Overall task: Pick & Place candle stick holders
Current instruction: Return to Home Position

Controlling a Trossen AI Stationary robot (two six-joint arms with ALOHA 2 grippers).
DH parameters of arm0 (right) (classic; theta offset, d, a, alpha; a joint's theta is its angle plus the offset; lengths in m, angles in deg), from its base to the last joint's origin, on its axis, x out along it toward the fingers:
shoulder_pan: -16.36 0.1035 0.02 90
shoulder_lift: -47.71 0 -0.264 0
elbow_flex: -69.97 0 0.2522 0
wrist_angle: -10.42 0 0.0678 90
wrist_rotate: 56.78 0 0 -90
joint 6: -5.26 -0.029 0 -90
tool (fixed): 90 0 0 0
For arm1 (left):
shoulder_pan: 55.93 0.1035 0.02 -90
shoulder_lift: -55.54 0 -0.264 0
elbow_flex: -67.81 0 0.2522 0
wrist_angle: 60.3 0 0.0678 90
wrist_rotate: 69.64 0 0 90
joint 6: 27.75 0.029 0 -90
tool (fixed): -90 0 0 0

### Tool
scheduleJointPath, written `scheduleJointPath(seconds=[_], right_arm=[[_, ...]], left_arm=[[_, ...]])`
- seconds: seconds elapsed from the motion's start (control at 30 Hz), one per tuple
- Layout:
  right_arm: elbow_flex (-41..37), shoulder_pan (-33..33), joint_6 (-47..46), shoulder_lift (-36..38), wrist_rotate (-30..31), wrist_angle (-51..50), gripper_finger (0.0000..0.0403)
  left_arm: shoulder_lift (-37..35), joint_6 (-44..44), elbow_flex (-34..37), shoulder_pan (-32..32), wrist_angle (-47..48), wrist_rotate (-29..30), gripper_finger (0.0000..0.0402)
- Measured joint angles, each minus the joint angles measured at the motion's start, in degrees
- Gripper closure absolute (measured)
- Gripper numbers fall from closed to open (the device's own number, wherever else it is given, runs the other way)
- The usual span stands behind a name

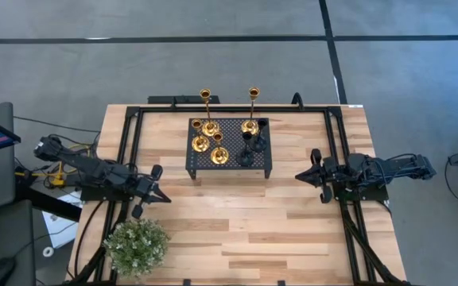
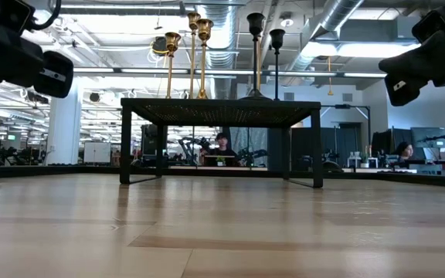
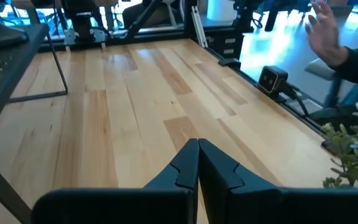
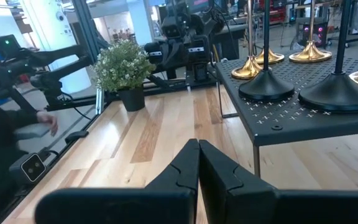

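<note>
Several candle stick holders stand by their round bases on the black perforated stand at the table's far middle: gold ones on its left half and at its far right, two black ones on its right side. In the low view their tops rise above the stand. In the right wrist view the black bases and gold bases show close by. My left gripper is shut and empty at the table's left. My right gripper is shut and empty at the table's right.
A green potted plant stands at the table's near left corner, close to my left arm. A black frame runs around the table's edges. A person's hand shows beyond the table's edge. Bare wood lies in front of the stand.
</note>
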Motion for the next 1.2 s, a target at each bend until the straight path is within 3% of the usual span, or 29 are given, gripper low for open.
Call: scheduleJointPath(seconds=[1.2], right_arm=[[0.00,0.01,0.00,0.00,0.02,0.09,0.0403]], left_arm=[[12.73,0.00,0.00,0.00,-1.11,0.02,0.0394]])
